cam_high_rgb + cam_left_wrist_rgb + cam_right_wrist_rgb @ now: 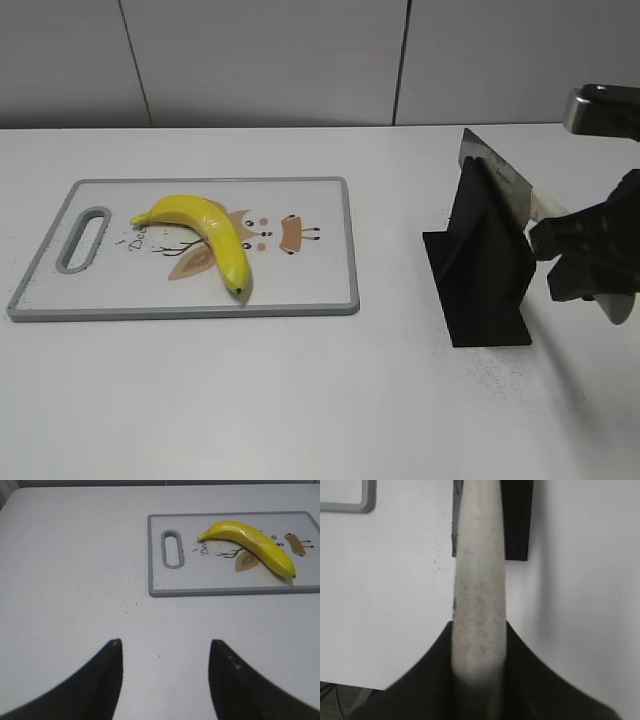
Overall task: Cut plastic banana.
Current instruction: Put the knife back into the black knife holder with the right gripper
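Note:
The plastic banana lies whole on the grey-rimmed cutting board; it also shows in the left wrist view on the board. A knife with a pale speckled handle sits in a black stand at the right. My right gripper is shut on the knife handle, its fingers on either side of it. My left gripper is open and empty over the bare table, near the board's handle end, outside the exterior view.
The white table carries small dark specks near the board and by the stand. The board has a slot handle at its left end. A grey panelled wall runs behind the table.

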{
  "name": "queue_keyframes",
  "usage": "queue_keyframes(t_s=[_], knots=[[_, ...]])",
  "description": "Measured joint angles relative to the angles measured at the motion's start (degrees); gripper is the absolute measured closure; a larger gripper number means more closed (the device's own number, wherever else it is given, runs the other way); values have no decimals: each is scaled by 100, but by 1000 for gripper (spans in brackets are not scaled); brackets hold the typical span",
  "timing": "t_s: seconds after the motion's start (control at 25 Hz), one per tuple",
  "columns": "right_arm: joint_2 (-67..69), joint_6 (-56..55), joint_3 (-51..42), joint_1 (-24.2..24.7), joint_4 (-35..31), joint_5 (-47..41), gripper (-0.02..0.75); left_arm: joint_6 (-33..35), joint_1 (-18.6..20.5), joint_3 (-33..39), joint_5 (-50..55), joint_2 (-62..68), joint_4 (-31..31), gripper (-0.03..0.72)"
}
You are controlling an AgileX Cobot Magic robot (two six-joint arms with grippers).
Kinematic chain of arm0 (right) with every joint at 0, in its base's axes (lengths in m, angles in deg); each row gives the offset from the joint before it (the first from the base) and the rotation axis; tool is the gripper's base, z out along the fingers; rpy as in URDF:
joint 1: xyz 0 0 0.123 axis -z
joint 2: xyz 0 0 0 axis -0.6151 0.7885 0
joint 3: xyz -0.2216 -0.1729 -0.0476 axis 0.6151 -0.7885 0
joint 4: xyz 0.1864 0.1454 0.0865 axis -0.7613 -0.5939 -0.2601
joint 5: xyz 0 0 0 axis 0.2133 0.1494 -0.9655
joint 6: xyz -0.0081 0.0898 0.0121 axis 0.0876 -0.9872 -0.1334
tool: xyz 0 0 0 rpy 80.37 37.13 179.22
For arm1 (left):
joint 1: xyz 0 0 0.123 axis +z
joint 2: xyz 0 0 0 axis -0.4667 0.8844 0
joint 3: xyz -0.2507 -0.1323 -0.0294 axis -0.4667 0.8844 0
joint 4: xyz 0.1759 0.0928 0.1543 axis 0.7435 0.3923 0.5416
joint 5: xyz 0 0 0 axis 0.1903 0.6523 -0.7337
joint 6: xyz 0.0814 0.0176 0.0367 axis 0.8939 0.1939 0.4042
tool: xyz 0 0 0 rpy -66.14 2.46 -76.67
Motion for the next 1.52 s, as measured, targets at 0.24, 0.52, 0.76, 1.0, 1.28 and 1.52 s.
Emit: queue_keyframes(t_s=[0.24, 0.52, 0.76, 1.0, 1.28, 1.52], knots=[[11, -232, 145, -112, 61, -97, 574, 0, 0, 0, 0, 0, 0, 153], [61, -210, 152, -112, -44, -123, 574, 0, 0, 0, 0, 0, 0, 153], [486, -206, 170, -112, -73, 33, 574, 0, 0, 0, 0, 0, 0, 153], [585, -198, 170, -112, 71, 296, 574, 0, 0, 0, 0, 0, 0, 153], [607, -100, 177, -126, 51, 387, 525, 0, 0, 0, 0, 0, 0, 153], [602, -16, 250, -162, -5, 387, 187, 0, 0, 0, 0, 0, 0, 162]])
